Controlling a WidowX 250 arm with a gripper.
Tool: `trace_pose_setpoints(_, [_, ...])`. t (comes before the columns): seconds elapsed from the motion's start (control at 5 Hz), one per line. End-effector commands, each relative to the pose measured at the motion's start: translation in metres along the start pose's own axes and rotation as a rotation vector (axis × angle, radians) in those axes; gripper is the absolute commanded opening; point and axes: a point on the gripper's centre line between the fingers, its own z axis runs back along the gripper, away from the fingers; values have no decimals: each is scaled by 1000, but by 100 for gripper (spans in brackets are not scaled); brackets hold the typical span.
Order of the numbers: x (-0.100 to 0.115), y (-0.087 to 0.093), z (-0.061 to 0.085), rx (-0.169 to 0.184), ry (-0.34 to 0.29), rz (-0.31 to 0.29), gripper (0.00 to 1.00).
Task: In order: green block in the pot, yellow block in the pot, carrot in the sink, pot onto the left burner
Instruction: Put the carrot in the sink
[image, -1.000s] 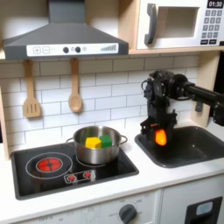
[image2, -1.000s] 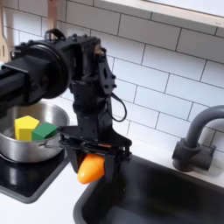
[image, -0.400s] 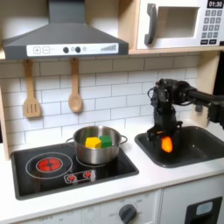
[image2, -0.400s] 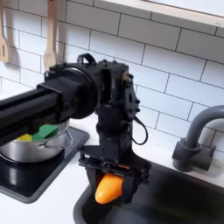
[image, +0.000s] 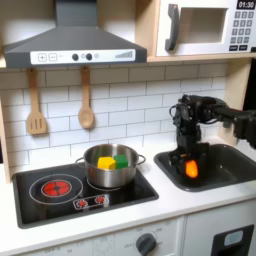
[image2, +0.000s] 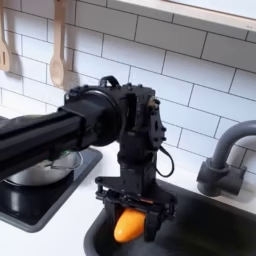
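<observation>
**A:** Claw (image2: 132, 208) status? Your arm (image: 222, 115) is reaching in from the first exterior view's right.

**B:** Clamped on the carrot (image2: 127, 226). You've got it hanging point-down over the near-left end of the sink (image2: 205, 232) in the second exterior view, low inside the rim. Whether it touches the basin floor, can't tell.

**A:** Bigger items first, then.

**B:** Tabletop (image: 120, 215) is white, sink (image: 226, 165) sits at its right in the first exterior view, stove (image: 60, 190) at its left. Faucet (image2: 226, 160) stands behind the basin.

**A:** Pot?

**B:** Pot (image: 110, 167) is on the stove's right side, next to the red burner (image: 56, 187). Well apart from your claw (image: 189, 160).

**A:** Blocks?

**B:** Both inside the pot. Yellow block (image: 105, 162) on the left, green block (image: 120, 160) touching it on the right, first exterior view.
</observation>
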Motion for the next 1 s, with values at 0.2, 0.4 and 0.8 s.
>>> trace_pose_setpoints(0.2, [-15, 7, -30, 10, 60, -14, 0])
trace_pose_setpoints(0.4, [-15, 3, -32, 2, 64, -18, 0])
trace_pose_setpoints(0.8, [-16, 0, -22, 6, 56, -46, 100])
